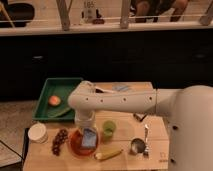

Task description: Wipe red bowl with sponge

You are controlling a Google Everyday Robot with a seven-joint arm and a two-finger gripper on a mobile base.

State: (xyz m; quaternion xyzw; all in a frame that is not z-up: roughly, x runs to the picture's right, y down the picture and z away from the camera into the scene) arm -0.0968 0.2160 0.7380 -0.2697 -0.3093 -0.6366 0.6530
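The red bowl [78,146] sits near the front of the wooden table [125,150], round and orange-red. Inside it lies the light-blue sponge [89,137], tilted toward the bowl's right side. My gripper [85,122] hangs straight down from the white arm [120,102] right above the sponge and bowl. Its tips are hidden against the sponge.
A green cup [108,129] stands just right of the bowl. A banana [108,154] lies in front, dark grapes [60,140] and a white round container [38,132] to the left. A green tray [47,90] holds an orange fruit [54,100]. A metal cup [138,146] stands at the right.
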